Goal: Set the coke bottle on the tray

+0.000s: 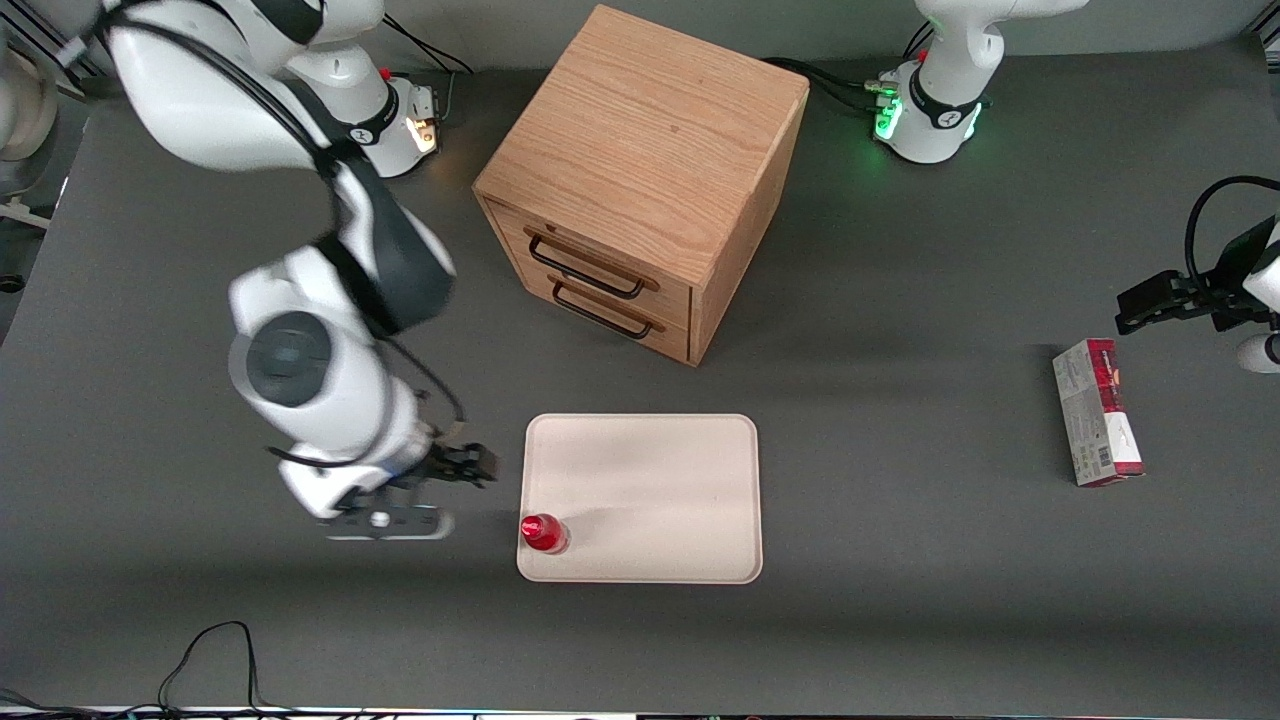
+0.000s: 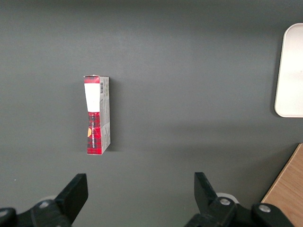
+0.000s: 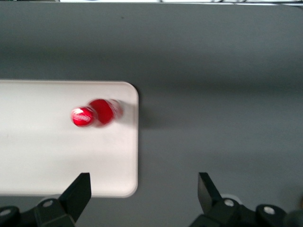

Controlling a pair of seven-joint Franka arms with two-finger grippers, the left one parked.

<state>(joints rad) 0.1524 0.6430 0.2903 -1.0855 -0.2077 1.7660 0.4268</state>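
Front view: one coke bottle upright on tray, in corner nearest camera, toward working arm's end. Gripper above bare table just beside tray, clear of bottle, holding nothing. One tray, one wooden cabinet, one carton.

Right wrist view: jaws spread wide, empty; bottle axis vertical, cap up, near tray rim. Placement looks done; retreat next.

Left wrist view: carton lying flat; tray edge visible.

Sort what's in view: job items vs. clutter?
Job: small red coke bottle standing upright on the cream rectangular tray, in its corner; right arm's gripper beside the tray, jaws open, empty.
Clutter: wooden two-drawer cabinet; red-and-grey carton box.
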